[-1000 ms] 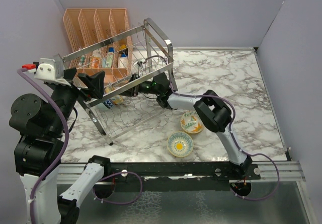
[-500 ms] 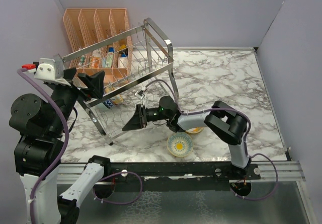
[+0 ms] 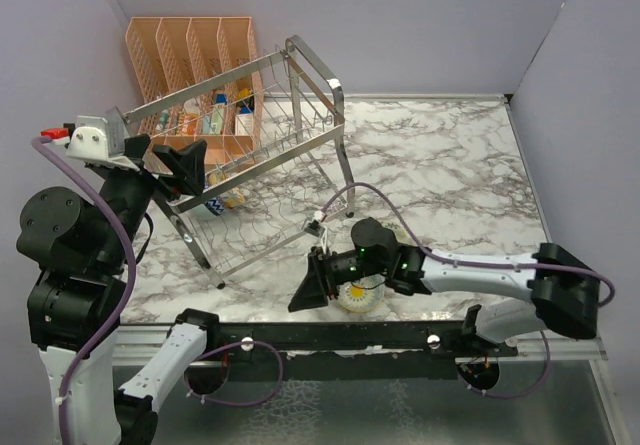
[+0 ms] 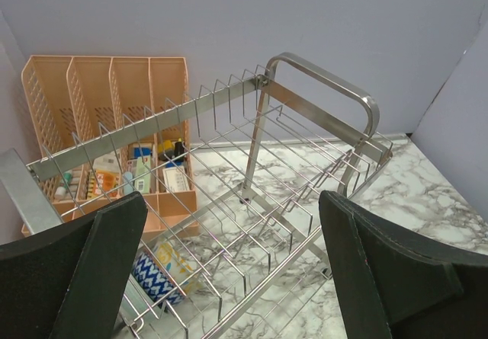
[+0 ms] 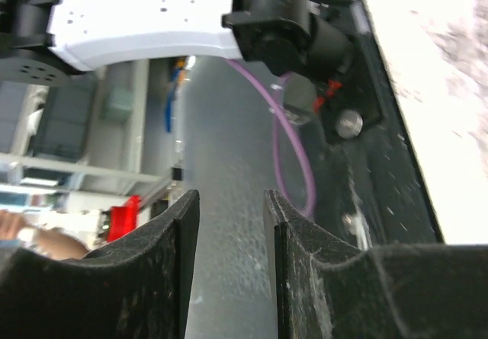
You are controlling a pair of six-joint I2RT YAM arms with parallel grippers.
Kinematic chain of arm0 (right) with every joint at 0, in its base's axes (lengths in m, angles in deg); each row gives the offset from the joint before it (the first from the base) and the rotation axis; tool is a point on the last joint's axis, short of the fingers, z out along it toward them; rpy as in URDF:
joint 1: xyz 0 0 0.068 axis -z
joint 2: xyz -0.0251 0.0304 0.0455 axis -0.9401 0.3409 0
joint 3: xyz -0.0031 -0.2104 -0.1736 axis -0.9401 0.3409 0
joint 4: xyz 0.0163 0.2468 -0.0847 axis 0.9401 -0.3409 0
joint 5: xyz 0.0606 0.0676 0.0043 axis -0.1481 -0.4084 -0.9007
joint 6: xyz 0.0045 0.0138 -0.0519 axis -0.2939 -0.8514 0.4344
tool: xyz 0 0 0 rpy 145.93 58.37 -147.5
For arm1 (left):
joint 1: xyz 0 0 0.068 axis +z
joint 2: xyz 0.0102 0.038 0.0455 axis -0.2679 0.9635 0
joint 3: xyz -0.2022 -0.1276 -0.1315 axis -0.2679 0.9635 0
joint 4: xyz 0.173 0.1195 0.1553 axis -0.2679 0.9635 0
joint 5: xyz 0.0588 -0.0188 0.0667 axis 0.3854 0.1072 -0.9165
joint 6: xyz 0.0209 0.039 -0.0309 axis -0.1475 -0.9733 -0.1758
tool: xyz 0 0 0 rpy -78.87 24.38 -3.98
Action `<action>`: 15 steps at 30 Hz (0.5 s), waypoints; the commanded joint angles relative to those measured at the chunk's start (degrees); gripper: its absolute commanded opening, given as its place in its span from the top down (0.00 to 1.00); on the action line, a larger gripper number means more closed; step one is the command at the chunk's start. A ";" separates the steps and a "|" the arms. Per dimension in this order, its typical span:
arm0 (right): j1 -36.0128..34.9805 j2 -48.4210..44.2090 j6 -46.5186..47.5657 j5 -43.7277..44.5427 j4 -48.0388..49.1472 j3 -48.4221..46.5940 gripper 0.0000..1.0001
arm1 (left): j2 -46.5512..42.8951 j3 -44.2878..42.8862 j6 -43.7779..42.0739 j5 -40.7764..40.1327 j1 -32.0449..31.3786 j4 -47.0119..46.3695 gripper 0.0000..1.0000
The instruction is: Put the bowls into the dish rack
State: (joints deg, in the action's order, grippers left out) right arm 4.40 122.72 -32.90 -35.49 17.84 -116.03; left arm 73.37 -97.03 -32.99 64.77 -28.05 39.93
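Near the surface's [image 3: 450,165] front edge, our right hand [image 3: 298,303], slightly parted and empty, has swung from the dish rack [image 3: 315,62] to a patterned bowl [image 3: 362,287], ready for another pickup, while our left hand [image 4: 232,198] hovers wide open.

Left gripper [image 4: 232,209] wide, right gripper [image 5: 230,202] narrowly parted

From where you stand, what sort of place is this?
Likely a lab test cell staged as a kitchen counter: marble-patterned table, chrome dish rack, and plain partition walls boxing it in.
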 commanded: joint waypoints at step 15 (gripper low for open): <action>-0.34 -16.03 14.68 38.85 -66.58 -9.68 0.00 | -0.52 1.50 0.15 -0.84 -0.25 -1.82 0.01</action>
State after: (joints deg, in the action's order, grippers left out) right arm 4.34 108.71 -19.63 -3.25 -40.78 -124.47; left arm 73.22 -95.76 -32.93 64.72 -28.05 39.74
